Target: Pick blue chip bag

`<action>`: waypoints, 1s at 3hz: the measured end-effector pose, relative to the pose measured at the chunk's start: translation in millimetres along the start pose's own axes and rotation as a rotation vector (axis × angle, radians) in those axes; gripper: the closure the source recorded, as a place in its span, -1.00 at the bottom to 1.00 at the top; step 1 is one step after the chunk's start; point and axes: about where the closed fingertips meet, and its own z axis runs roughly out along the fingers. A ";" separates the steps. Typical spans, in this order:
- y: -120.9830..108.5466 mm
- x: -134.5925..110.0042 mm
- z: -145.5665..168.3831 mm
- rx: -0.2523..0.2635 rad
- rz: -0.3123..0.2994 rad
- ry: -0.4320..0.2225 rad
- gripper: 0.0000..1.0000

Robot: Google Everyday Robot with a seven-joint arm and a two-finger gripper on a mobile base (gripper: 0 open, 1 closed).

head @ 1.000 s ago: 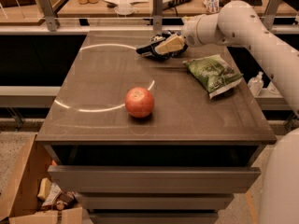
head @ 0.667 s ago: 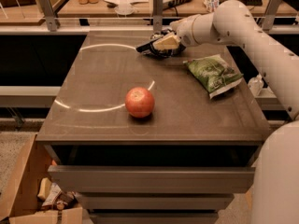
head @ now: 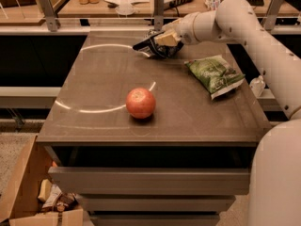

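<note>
The blue chip bag (head: 163, 52) is a small dark crumpled bundle at the far middle of the brown table (head: 94, 121). It is mostly hidden under my gripper (head: 151, 43). My gripper reaches in from the right on the white arm (head: 225, 18), sits right over the bag and is in contact with it. A dark part of the bag juts to the left just above the table top.
A red apple (head: 140, 102) sits near the table's middle front. A flat green chip bag (head: 215, 74) lies to the right of my gripper. A rail with metal posts (head: 158, 4) runs behind the table. A cardboard box (head: 28, 192) stands on the floor at lower left.
My gripper and forearm have shifted a little to the left over the blue chip bag. The apple and the green bag have not moved.
</note>
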 end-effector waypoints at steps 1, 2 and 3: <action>-8.0 -18.4 -18.4 0.016 0.026 -0.050 1.00; -23.3 -38.3 -48.2 0.061 0.069 -0.111 1.00; -34.7 -50.2 -77.1 0.078 0.122 -0.172 1.00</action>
